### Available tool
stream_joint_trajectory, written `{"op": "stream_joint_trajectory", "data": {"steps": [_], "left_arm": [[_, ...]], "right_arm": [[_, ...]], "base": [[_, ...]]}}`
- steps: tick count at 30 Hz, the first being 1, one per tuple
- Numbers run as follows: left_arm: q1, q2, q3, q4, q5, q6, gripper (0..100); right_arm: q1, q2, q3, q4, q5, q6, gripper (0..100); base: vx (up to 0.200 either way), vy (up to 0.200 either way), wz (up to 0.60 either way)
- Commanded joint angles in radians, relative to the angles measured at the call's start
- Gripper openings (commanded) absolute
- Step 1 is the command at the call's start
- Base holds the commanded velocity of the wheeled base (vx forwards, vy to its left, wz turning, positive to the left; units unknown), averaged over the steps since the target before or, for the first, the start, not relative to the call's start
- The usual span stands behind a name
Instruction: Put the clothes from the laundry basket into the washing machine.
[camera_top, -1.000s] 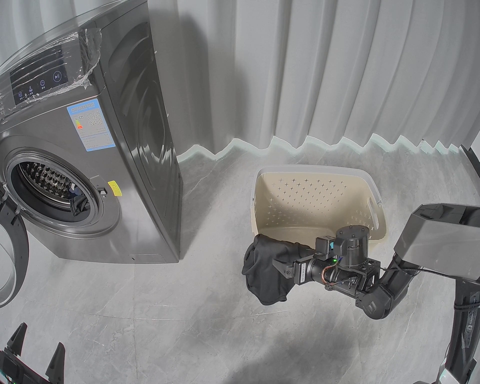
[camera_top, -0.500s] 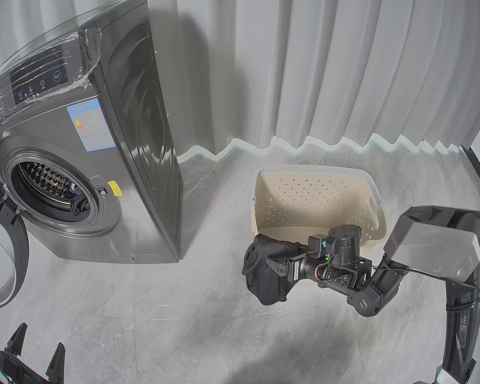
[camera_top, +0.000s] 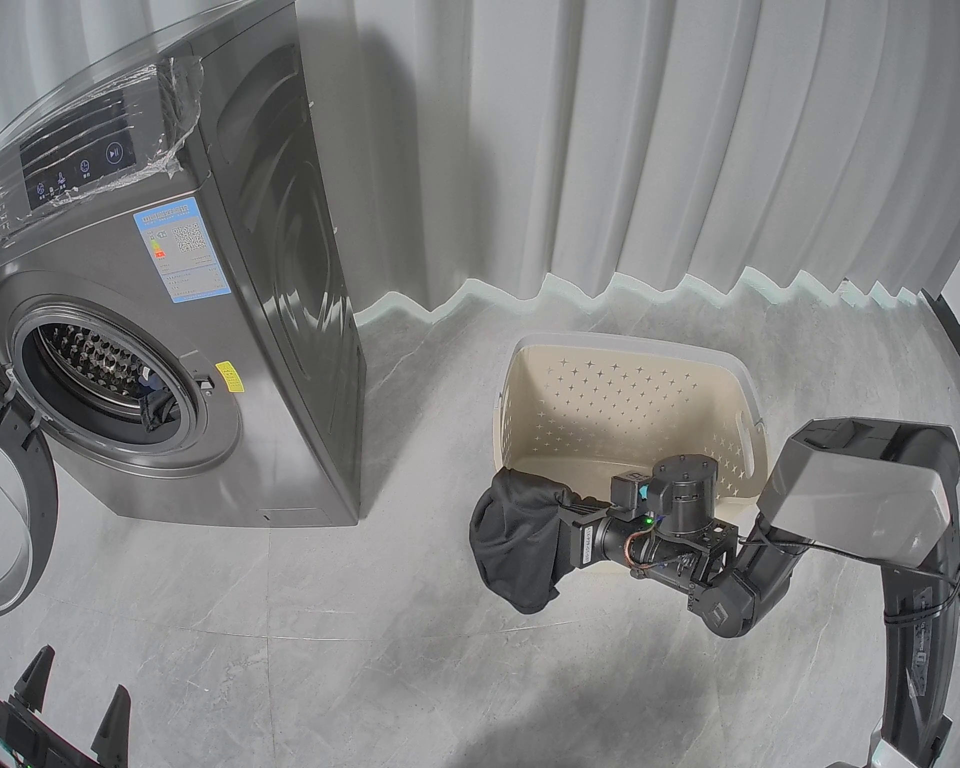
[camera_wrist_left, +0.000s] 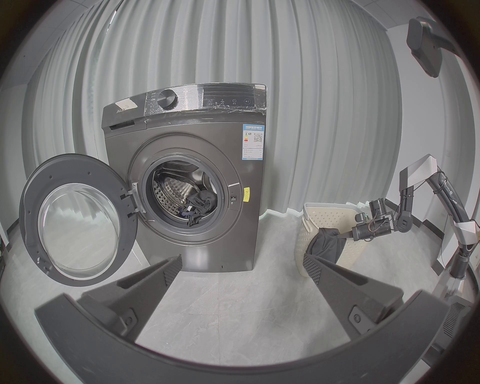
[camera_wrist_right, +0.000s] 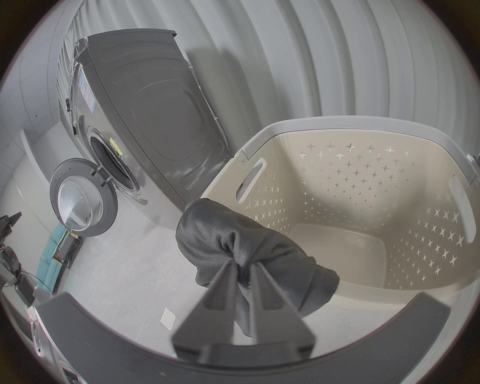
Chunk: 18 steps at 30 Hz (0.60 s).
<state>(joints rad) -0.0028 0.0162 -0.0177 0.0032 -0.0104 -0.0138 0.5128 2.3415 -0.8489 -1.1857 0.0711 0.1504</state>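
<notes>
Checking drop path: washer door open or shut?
Open. The door is swung wide off the drum opening, with dark clothes visible inside.

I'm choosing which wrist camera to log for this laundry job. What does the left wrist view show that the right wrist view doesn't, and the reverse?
Left wrist view adds: dark clothes already lying in the drum, the control knob on the washing machine's top, and the open left hand. Right wrist view adds: the laundry basket's inner floor, and a close look at the right hand shut on the dark garment. Shared: the washing machine, its open door, the basket, and the held garment just outside the basket's rim.
</notes>
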Motion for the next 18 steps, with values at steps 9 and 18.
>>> {"op": "stream_joint_trajectory", "data": {"steps": [9, 18], "left_arm": [[0.000, -0.012, 0.016, 0.000, 0.001, -0.002, 100], [0.000, -0.012, 0.016, 0.000, 0.001, 0.000, 100]], "right_arm": [[0.015, -0.258, 0.171, -0.008, 0.004, -0.005, 0], [0.082, -0.623, 0.360, 0.008, -0.004, 0.001, 0]], "base": [[0.000, 0.000, 0.00], [0.000, 0.000, 0.00]]}}
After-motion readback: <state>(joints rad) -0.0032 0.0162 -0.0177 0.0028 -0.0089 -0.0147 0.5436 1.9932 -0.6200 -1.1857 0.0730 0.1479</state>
